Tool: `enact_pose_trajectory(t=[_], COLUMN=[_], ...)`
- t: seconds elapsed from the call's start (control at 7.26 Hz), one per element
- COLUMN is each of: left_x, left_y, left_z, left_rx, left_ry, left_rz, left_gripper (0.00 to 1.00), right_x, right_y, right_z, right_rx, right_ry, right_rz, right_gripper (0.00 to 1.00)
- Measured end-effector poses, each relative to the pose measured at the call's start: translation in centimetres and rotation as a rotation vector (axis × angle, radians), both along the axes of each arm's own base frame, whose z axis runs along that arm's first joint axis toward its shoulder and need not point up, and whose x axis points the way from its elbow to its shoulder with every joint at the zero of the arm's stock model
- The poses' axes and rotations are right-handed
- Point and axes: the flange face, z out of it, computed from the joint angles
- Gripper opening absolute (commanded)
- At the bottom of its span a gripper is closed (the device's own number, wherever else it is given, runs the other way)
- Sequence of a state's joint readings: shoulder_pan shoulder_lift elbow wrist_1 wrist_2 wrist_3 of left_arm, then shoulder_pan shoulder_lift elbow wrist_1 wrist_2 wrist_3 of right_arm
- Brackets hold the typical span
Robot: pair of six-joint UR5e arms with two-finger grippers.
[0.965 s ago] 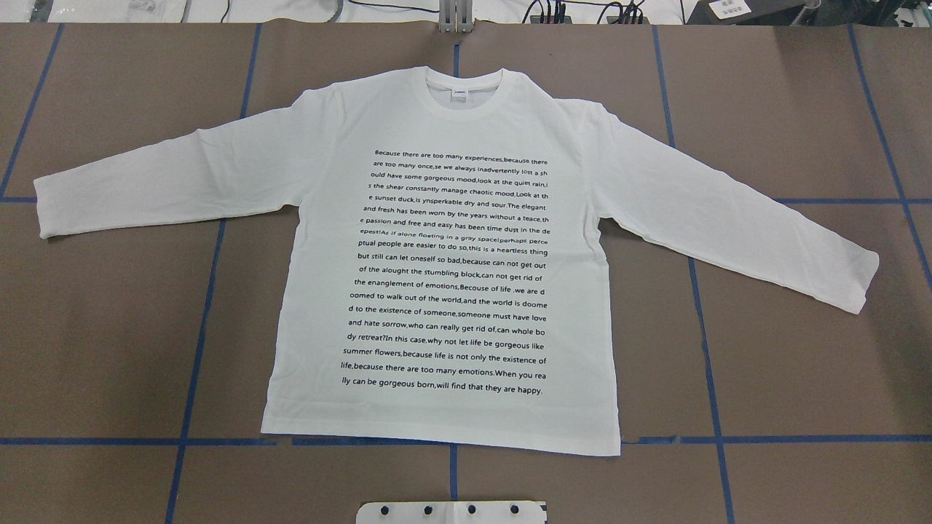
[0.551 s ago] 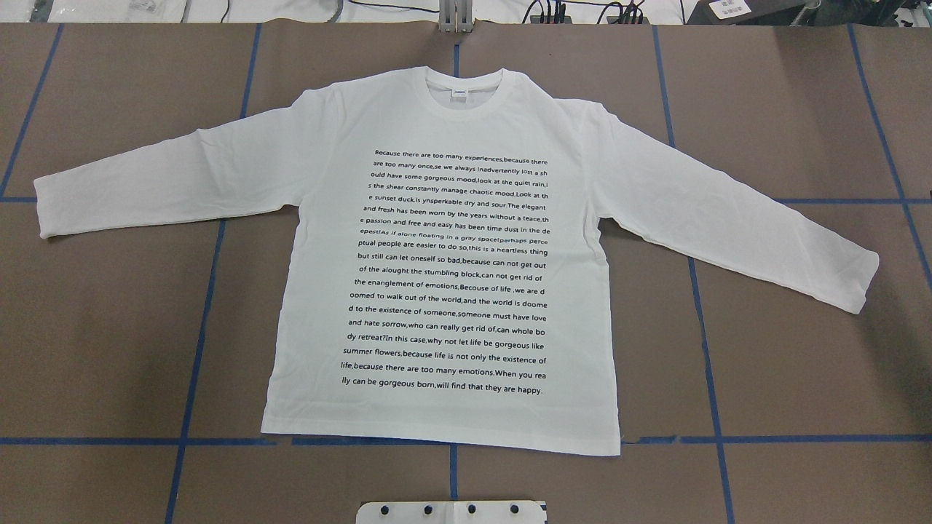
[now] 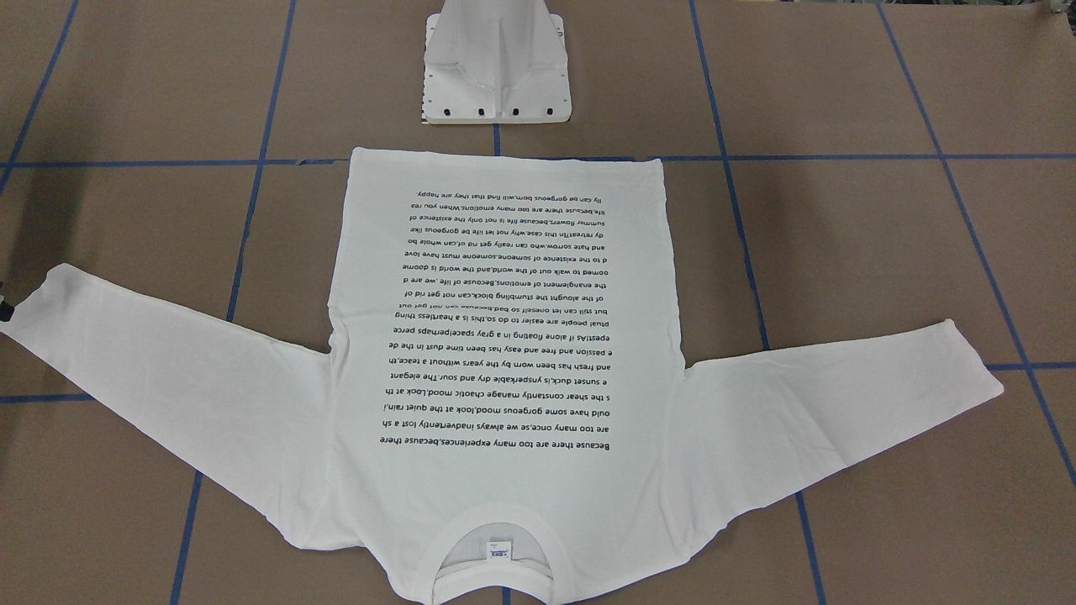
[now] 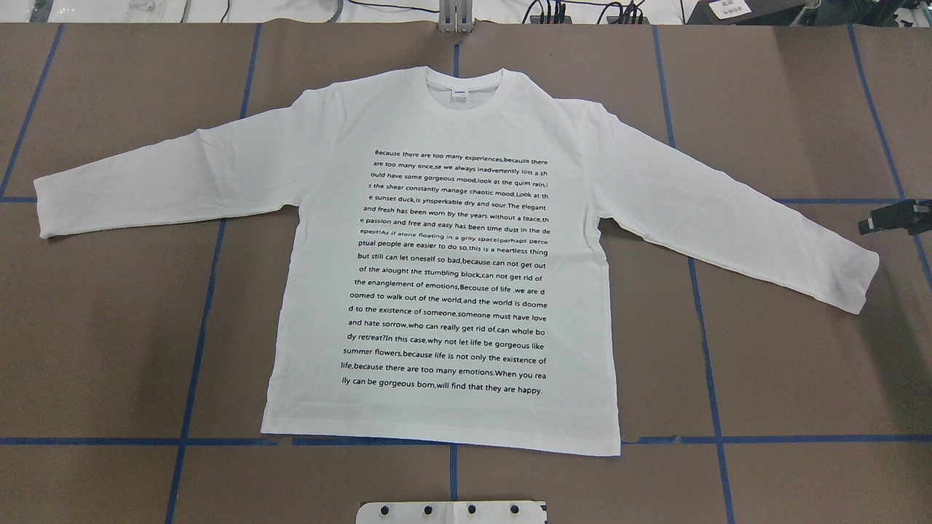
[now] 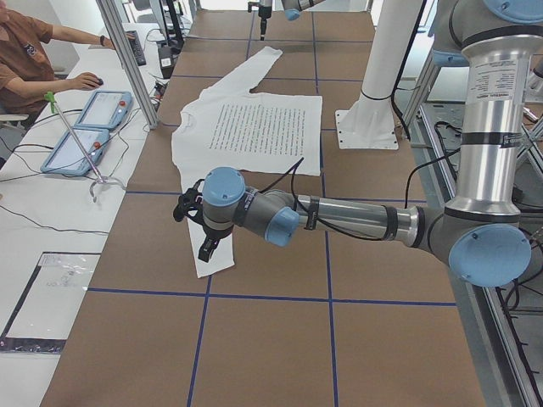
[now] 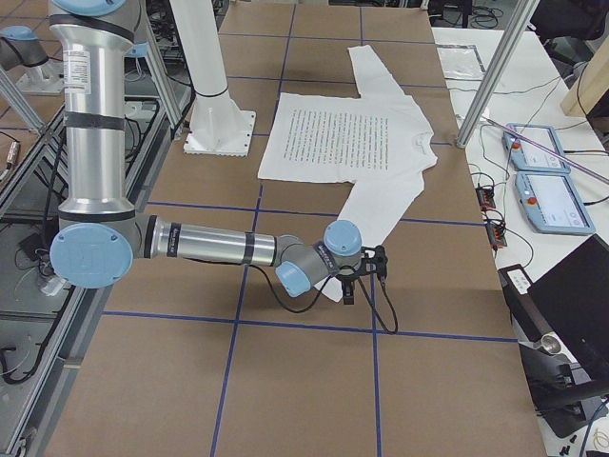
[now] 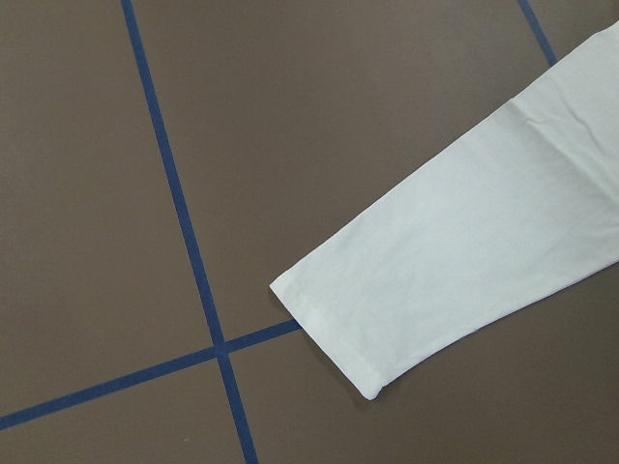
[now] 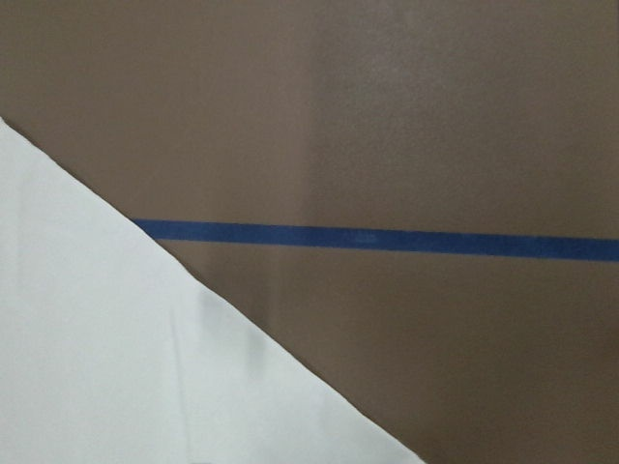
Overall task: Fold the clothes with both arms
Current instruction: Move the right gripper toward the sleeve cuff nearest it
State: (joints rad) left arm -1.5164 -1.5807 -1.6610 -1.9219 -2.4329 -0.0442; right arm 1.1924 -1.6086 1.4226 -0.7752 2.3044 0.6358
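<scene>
My left gripper [image 5: 204, 240] hangs well above the left cuff [image 5: 217, 268]. It shows only in the left side view, and its jaws stand open. I judge that it holds nothing, because the cuff lies flat under it. My right gripper [image 4: 877, 221] is at the edge of the overhead view, near the right cuff [image 4: 858, 290]. It is too small there to say if it is open or closed, and no cloth hangs from it.

The shirt [image 4: 451, 255] lies flat on the brown table [image 4: 801, 109], print up, collar away from me, both sleeves spread to the sides. I judge that the folding has not begun: no fold is made and no sleeve is brought in. Everything is left to do, first of all the grip on the two cuffs.

The overhead view gives the whole shirt but not my left gripper. The side views show the left gripper high over its cuff and the right one low near its cuff. My left wrist camera shows the left cuff lying over a blue tape line [image 7: 184, 242], with no finger in view. The right wrist camera shows only a sleeve edge [image 8: 106, 367].
</scene>
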Motion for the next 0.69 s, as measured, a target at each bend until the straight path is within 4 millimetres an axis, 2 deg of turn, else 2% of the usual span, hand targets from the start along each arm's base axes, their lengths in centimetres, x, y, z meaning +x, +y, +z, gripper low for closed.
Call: enact_pose_trajectory(t=[0.14, 0.41, 0.55, 0.69], left_x=[0.0, 0.1, 0.0, 0.0], left_y=[-0.2, -0.4, -0.4, -0.5], left_z=[-0.2, -0.8, -0.9, -1.0], left_rx=[-0.007, -0.009, -0.007, -0.006], left_ry=[0.005, 0.011, 0.012, 0.012], left_rz=[-0.009, -0.02, -0.021, -0.021], left_gripper=[1.0, 1.0, 1.0, 1.0], right_x=[-1.6, -3.0, -3.1, -3.1], right_y=[0.5, 1.1, 1.4, 1.7], right_z=[0.5, 2.0, 2.7, 3.1], right_rx=[-0.002, -0.029, -0.043, -0.052], right_ry=[0.024, 0.077, 0.09, 0.098], right_rz=[-0.004, -0.003, -0.007, -0.011], right_gripper=[1.0, 1.0, 0.89, 0.56])
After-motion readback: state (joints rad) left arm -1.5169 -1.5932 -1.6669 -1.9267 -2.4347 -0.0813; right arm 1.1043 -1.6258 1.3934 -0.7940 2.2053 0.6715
